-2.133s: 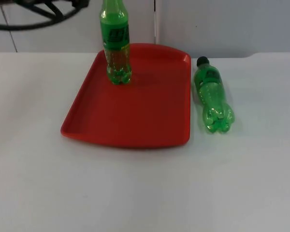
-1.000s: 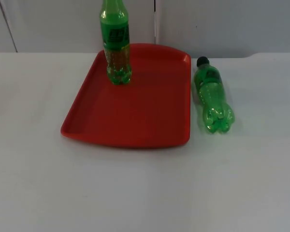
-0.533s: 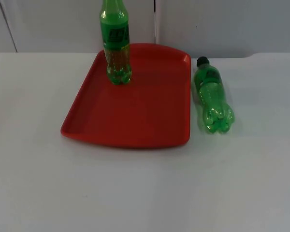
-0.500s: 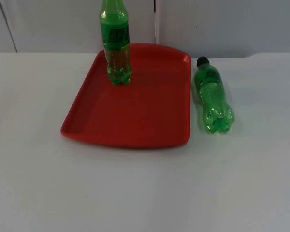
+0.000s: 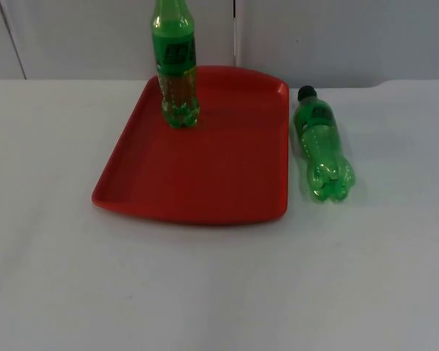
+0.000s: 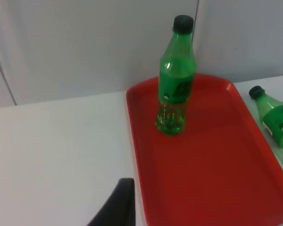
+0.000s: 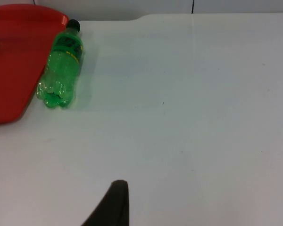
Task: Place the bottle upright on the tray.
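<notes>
A green bottle (image 5: 177,66) with a black cap stands upright at the far end of the red tray (image 5: 205,175); the left wrist view has this bottle (image 6: 175,84) on the tray (image 6: 212,174) too. A second green bottle (image 5: 322,142) lies on its side on the white table just right of the tray, cap toward the wall. My left gripper (image 6: 115,207) hangs over the table left of the tray, well back from the upright bottle. My right gripper (image 7: 111,205) waits over bare table far to the right of the lying bottle (image 7: 61,70).
The grey partition wall (image 5: 336,36) closes the table right behind the tray. White table top (image 5: 219,292) stretches wide in front of the tray and to the right of the lying bottle.
The left arm, seen at the top view's upper left 2.1 s ago, has pulled out of that view. Both bottles and the tray have stayed put.
</notes>
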{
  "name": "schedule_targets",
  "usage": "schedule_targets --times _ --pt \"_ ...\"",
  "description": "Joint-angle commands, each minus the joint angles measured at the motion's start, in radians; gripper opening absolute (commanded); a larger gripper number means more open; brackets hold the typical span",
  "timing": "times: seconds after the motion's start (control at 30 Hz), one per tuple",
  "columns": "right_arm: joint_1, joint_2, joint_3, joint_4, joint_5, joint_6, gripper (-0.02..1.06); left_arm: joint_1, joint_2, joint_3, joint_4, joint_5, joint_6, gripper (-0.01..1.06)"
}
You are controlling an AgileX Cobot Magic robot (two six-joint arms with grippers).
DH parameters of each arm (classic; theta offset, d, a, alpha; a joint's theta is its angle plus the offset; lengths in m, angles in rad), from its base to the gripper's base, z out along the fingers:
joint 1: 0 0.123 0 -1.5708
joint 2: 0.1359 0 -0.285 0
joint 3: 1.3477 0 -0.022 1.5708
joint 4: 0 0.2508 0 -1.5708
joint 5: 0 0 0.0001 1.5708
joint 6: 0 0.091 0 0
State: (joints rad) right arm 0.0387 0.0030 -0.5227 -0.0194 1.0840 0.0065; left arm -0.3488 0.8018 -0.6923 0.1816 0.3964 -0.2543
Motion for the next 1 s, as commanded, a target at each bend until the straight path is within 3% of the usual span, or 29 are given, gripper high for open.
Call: schedule_targets --times 0.0,0.57,0.97 --pt "-0.009 -0.003 0.007 0.001 -0.006 0.001 1.05 -0.006 -0.051 0.021 -0.014 0.031 0.013 1.05" --pt "-0.009 -0.003 0.007 0.001 -0.006 0.001 1.05 -0.006 -0.423 0.025 -0.043 0.380 0.067 1.05" --pt "-0.009 -0.003 0.007 0.001 -0.006 0.001 1.05 -0.006 -0.716 0.129 -0.070 0.486 0.074 1.05"
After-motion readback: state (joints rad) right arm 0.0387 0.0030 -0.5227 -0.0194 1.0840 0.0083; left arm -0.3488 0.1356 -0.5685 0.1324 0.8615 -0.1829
